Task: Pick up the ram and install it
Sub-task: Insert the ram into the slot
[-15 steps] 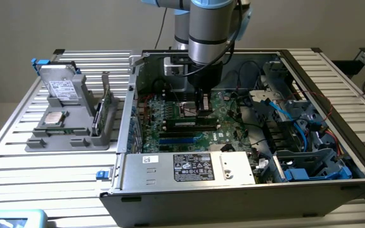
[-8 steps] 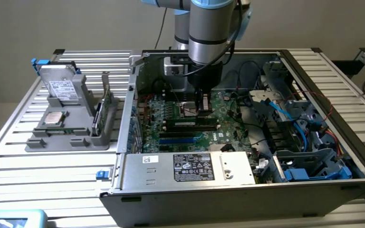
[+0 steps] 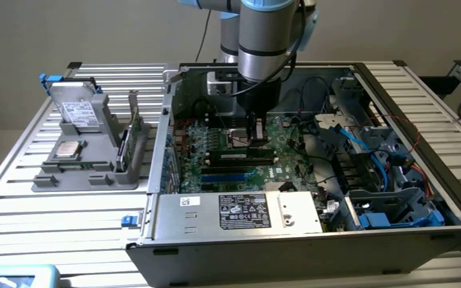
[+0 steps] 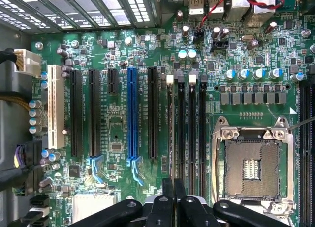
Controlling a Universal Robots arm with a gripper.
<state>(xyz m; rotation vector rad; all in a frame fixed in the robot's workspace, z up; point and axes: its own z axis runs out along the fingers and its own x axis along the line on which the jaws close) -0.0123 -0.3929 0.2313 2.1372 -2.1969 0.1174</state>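
The ram (image 3: 235,157) is a dark stick with a pale label, standing on edge along the memory slots of the motherboard (image 3: 190,174) inside the open computer case (image 3: 295,246). My gripper (image 3: 257,139) reaches down from the arm onto the stick's end toward the exterior view's right. In the wrist view the black fingers (image 4: 167,202) stand pressed together, with the ram (image 4: 172,138) running out from between them as a thin dark edge. It lies in line with the memory slot farthest from the processor socket (image 4: 251,163). Whether it is fully seated cannot be told.
Three more black memory slots (image 4: 192,133) lie beside it, and a blue expansion slot (image 4: 131,113) farther off. Loose cables (image 3: 326,162) and a blue drive cage (image 3: 391,210) crowd the case at the exterior view's right. A grey jig (image 3: 94,174) outside holds a drive (image 3: 78,108) and a bracketed card (image 3: 138,135).
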